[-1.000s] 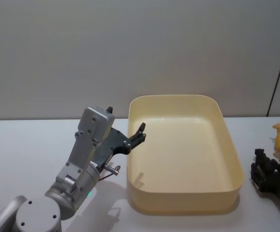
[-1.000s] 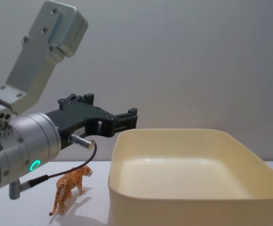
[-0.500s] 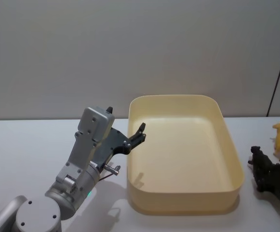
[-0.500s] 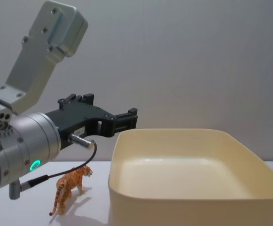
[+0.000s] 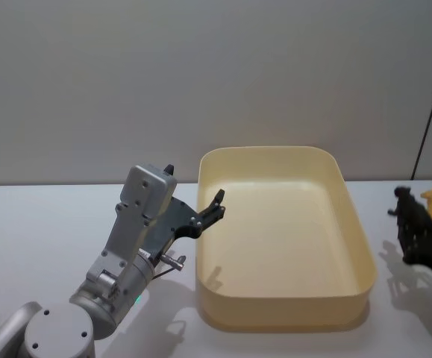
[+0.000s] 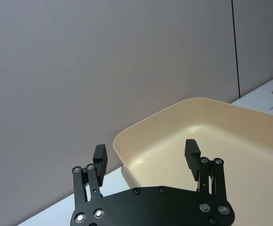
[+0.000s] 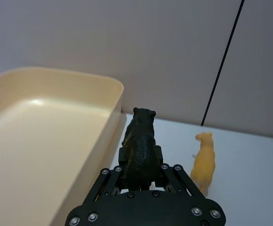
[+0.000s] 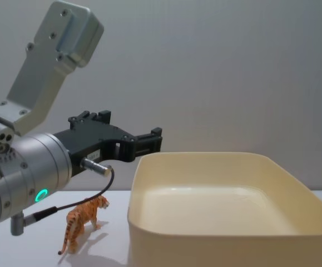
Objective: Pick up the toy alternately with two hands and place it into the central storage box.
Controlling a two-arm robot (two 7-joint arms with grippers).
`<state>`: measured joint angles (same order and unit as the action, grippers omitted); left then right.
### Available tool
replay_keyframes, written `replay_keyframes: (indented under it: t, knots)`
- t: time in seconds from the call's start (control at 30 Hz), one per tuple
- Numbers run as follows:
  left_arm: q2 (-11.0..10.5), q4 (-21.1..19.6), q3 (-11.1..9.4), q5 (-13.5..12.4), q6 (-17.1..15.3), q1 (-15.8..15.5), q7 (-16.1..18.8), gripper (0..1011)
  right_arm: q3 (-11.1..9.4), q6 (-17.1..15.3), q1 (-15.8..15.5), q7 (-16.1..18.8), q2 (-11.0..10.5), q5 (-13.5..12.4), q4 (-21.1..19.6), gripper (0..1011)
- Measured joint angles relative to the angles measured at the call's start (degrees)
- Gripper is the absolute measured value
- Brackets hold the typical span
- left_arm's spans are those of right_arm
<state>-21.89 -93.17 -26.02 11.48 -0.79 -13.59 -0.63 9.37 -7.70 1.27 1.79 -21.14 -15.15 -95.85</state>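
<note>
Right end effector (image 7: 140, 165) lifted bear (image 7: 141, 134), seemingly beside box (image 5: 283, 309) rim.

Illumination is even, diffuse and moderately bright, supplied from overhead. The left gripper (image 5: 217, 203) casts a soft-edged shadow at its 6 o'clock onto the inner wall of the central storage box (image 5: 359, 246). The right gripper (image 7: 139, 172), clamping a black toy (image 7: 141, 136), throws faint shadows on the table (image 5: 51, 224) at its 7 o'clock. The box floor carries a mild sheen. A green ring light (image 8: 41, 195) glows on the left arm.
</note>
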Motion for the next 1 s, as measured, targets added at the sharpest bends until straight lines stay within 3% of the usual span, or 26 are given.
replay_keyframes:
  t: [0.23, 0.47, 0.73, 1.0]
  knots:
    - [0.00, 0.00, 0.00, 0.00, 0.00, 0.00, 0.00, 1001, -0.71, -1.79, 0.89, 0.13, -0.27, -1.54, -5.08, 256]
    - [0.00, 0.00, 0.00, 0.00, 0.00, 0.00, 0.00, 1001, -0.04, -5.94, 3.62, 2.18, 1.06, -1.61, -6.47, 256]
    - [0.00, 0.00, 0.00, 0.00, 0.00, 0.00, 0.00, 1001, 2.62, -11.23, 8.17, 5.32, 4.71, 1.05, -3.74, 257]
    - [0.00, 0.00, 0.00, 0.00, 0.00, 0.00, 0.00, 1001, 5.16, -13.81, 11.56, 7.49, 7.94, 4.03, 0.14, 275]
